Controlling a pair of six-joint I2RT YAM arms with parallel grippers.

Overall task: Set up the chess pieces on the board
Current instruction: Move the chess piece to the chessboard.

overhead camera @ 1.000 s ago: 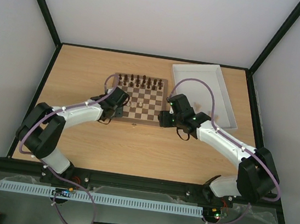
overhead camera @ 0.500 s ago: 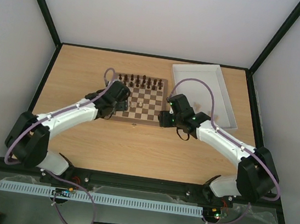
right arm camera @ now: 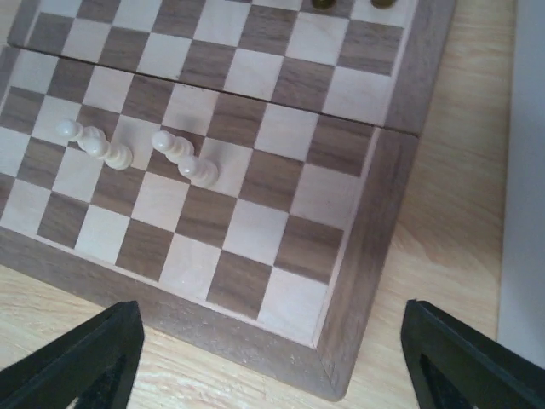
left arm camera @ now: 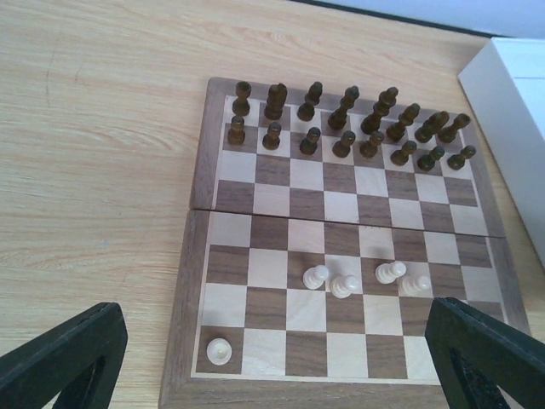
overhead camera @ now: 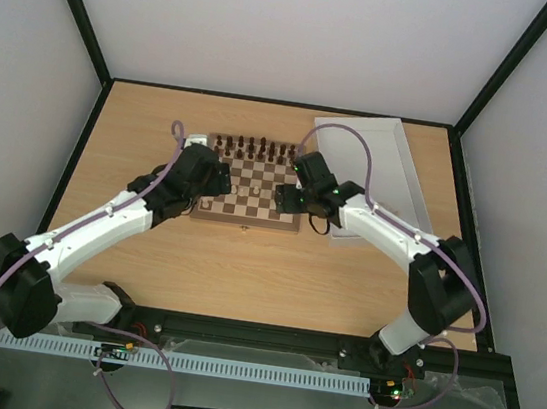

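Wood board [overhead camera: 261,222] lies mid-table, and both arms reach over its near half. Dark pieces [left arm camera: 310,140] fill the two far ranks.

Pale pieces [left arm camera: 343,285]: four stand in a loose row on the second rank from the near edge, around the middle files. A fifth pale piece [left arm camera: 220,350] stands alone on the near-left corner square. All five are upright, so their long axis is vertical. No other pale ones show in any view.

Left gripper [overhead camera: 218,181] hovers at the board's near-left part. Its fingers [left arm camera: 68,358] are spread wide with nothing between them. The corner piece lies just ahead of its left finger, and the row lies ahead and slightly right.

Right gripper [overhead camera: 284,198] hovers over the near-right corner. Its fingers [right arm camera: 85,362] are likewise spread wide and empty. The row lies far-left of it.

Tray [overhead camera: 400,161] sits just right of the board. The right arm crosses it, so its contents cannot be fully checked.

Assessment: setup is at an early stage, with most pale squares vacant. The left arm is nearer the corner piece. The right arm is nearer the tray. Any pick calls for a descent from above.
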